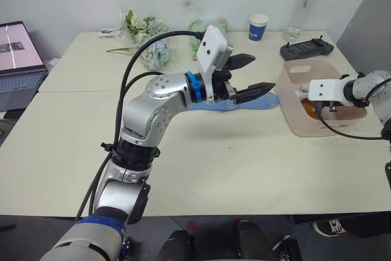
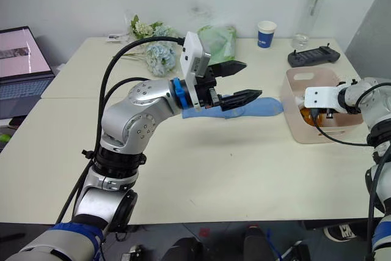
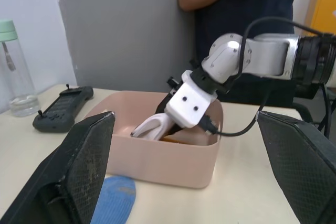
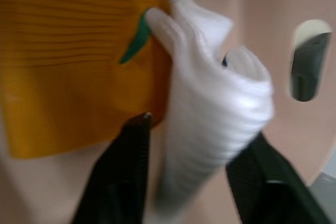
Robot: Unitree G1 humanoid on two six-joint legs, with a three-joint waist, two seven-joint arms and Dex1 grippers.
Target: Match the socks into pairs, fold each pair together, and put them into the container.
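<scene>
Right hand [image 3: 152, 128] is lowered into the pink tub [image 1: 292, 109], which stands at the right side of the surface [image 1: 244, 163]. Its fingers [image 4: 126, 177] bracket a folded white sock bundle [image 4: 210, 129]; whether they are pressing it or have just let go cannot be told. The bundle lies against a folded mustard-yellow pair [image 4: 68, 82] already on the tub floor. Judgement: the white pair is being deposited in the tub with the yellow.

Left hand [image 1: 252, 76] hangs above the surface with fingers spread wide, holding nothing. Directly beneath it lies a light blue sock [image 2: 256, 109], stretched flat toward the tub, its toe just short of the tub wall. Judgement: the hand is staged there because the blue pair is the remaining work.

A person [image 3: 241, 9] stands behind the tub.
</scene>
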